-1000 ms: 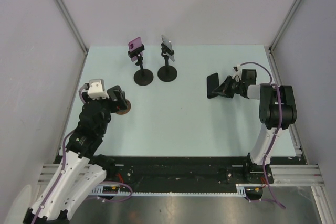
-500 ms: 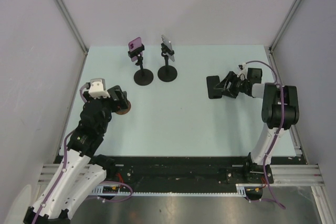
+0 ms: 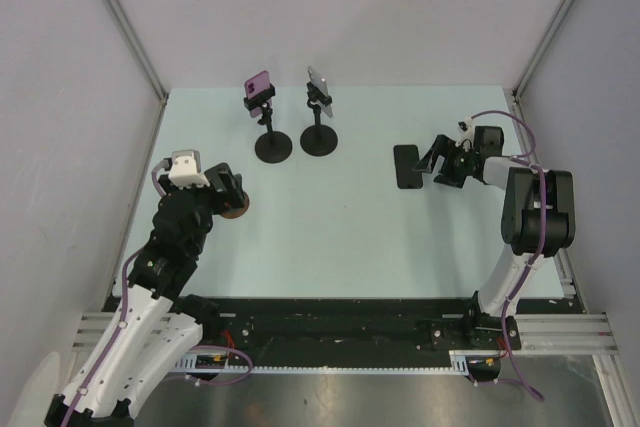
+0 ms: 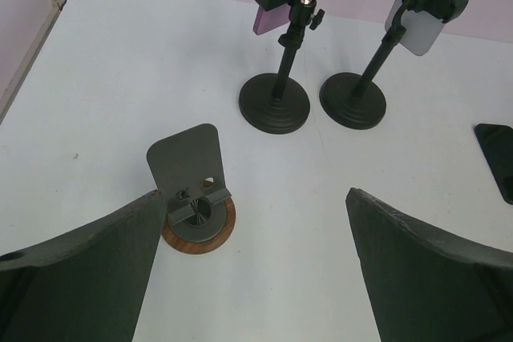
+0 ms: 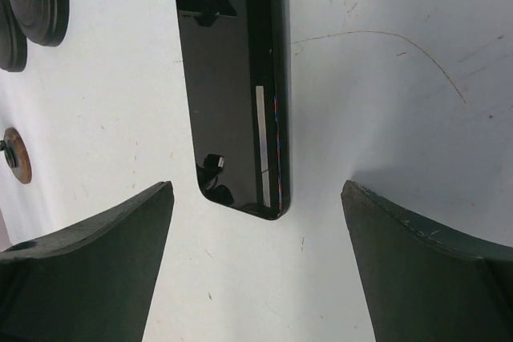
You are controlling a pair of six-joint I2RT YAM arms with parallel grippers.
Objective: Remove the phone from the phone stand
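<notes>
right wrist view: i see the phone (image 5: 232, 94) lying flat on the surface (image 5: 385, 102), right claw (image 5: 255, 194) open, not touching it. left claw (image 4: 252, 196) open near the small stand (image 4: 196, 198).

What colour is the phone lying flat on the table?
The phone is glossy black; right wrist view.

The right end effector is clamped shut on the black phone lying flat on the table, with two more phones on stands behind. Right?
Not quite: the right end effector is open, clear of the glossy black slab phone on both sides, as the right wrist view shows. The phone does lie flat on the table, with a purple phone and a silver phone on black stands behind.
</notes>
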